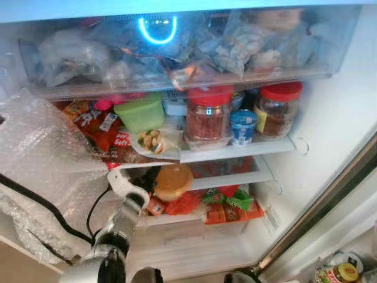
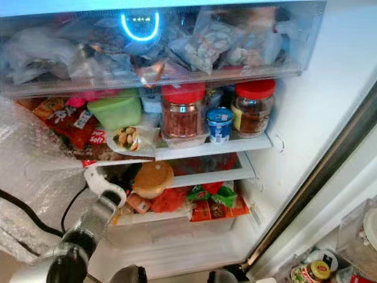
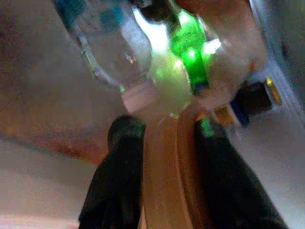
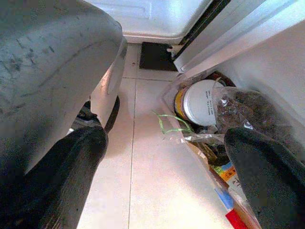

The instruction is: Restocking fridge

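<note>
The fridge [image 1: 330, 118] stands open ahead, its white right wall bare and its door edge [image 1: 318, 218] running down on the right. The clear top drawer [image 1: 177, 76] spans the whole width, packed with plastic bags of food. A sheet of bubble wrap [image 1: 41, 165] hangs over the left side and narrows the opening there. The bottom of the fridge, below the lowest shelf, is the roomiest spot, white and mostly bare.

On the upper shelf [image 1: 235, 150] stand, left to right, a green tub [image 1: 140, 113], a red-lidded jar [image 1: 207, 115] of reddish food, a small blue-topped cup [image 1: 242, 127] and a second red-lidded jar [image 1: 278, 109] with dark contents. Red snack packets [image 1: 97, 127] and a brown bag with a dish [image 1: 152, 141] of food printed on it lie in front of the tub. The lower shelf [image 1: 227, 180] carries a brown round container [image 1: 172, 181], with red and green packets [image 1: 227, 203] below it.

The left arm reaches into the fridge, its wrist just beside the brown container. In the left wrist view the left gripper [image 3: 164, 136] has its fingers apart, with a tan rounded surface between them; contact cannot be told. A clear bottle [image 3: 109, 43] and a green bottle [image 3: 188, 47] lie beyond.

The right gripper [image 4: 167, 148] hangs low over the tiled floor [image 4: 143, 181], fingers wide apart, holding nothing. A white-lidded tin [image 4: 202, 102] sits in a bag [image 4: 252, 114] by the door.
</note>
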Robot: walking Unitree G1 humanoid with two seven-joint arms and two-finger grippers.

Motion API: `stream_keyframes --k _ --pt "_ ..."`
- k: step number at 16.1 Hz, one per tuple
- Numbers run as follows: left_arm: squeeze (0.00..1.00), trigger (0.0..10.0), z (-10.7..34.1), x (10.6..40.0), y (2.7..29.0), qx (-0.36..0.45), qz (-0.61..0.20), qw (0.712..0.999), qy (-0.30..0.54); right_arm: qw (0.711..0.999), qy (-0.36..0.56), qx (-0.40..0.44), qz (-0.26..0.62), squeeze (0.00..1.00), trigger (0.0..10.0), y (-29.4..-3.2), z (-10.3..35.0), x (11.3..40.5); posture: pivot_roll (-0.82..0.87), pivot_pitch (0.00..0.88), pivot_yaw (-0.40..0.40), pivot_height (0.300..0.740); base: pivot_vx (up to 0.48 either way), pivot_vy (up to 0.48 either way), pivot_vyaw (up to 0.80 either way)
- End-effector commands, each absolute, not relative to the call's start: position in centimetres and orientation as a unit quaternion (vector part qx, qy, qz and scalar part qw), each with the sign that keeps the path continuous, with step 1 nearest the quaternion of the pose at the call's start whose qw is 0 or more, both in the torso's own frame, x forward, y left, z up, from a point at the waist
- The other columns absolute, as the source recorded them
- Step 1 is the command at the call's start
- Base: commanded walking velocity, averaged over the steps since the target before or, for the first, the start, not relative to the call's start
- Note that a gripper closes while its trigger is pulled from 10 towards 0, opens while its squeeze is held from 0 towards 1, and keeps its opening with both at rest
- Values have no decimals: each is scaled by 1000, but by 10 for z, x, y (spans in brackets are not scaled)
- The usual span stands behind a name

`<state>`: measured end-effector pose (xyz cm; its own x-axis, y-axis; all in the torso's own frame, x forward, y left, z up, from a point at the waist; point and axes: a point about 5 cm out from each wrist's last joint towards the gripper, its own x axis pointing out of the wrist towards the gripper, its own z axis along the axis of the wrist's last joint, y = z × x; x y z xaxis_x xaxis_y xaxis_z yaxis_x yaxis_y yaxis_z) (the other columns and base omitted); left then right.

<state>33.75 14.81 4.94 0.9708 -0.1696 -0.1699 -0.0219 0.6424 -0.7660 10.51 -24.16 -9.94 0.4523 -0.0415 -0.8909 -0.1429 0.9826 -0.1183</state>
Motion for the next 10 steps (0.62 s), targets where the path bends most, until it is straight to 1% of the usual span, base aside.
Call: stream_keyframes --k 1,3,8,9,10 --pt "0 10000 69 351 150 -411 -41 907 80 851 518 -83 31 0 10000 -240 -100 105 -47 0 23 652 0 0 0" --pt "0 10000 72 355 151 -417 -19 906 76 850 520 -82 28 0 10000 -241 -100 100 -61 0 28 652 0 0 0" --pt "0 10000 72 357 150 -413 -2 907 82 851 519 -81 25 0 10000 -242 -101 94 -82 0 34 652 0 0 0" --pt "0 10000 70 356 147 -392 -9 916 89 851 519 -81 23 0 10000 -243 -101 93 -83 0 32 652 0 0 0" --pt "0 10000 68 355 146 -387 -9 918 91 851 518 -80 23 0 10000 -243 -101 93 -83 0 31 652 0 0 0"
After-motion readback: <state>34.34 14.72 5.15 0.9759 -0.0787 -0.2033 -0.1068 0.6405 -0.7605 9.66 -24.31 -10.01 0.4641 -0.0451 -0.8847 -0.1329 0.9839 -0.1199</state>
